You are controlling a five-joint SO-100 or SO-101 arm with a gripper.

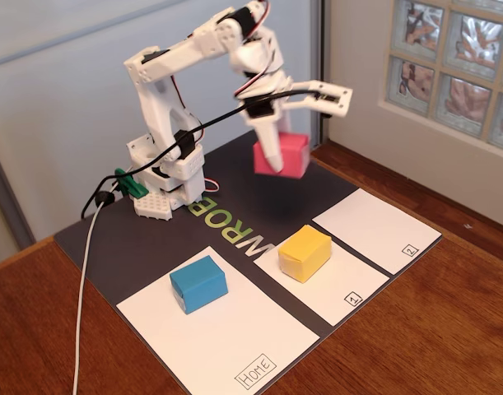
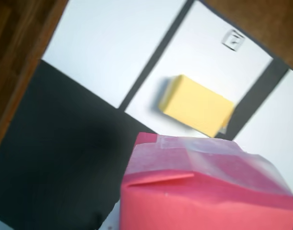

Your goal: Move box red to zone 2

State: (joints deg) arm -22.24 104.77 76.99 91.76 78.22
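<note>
— Gripper first: the white two-finger gripper (image 1: 277, 156) hangs above the dark mat (image 1: 136, 247) with the pinkish-red folded-paper box (image 1: 285, 155) carried off the surface. One white finger (image 1: 269, 140) lies down the box's near face; the other arm of the claw juts out to the right above it. So is it clamped?

— It must be pinching the box, since the box is in the air, though the contact on the far side is hidden.

— How will the box handle?

— Light and hollow, I'd judge: thin folded paper, so it will dent under a hard squeeze. Its flat opposite faces are the place to hold, as here.

— And its looks?

— In the wrist view the box (image 2: 208, 201) shows clear tape over a folded flap, with crisp creases.

— Where is it relative to the goal?

— Behind the yellow paper box (image 1: 305, 253), which sits on the sheet marked 1. The white paper rectangle marked 2 (image 1: 374, 226) lies bare, forward and right in the fixed view.
</note>
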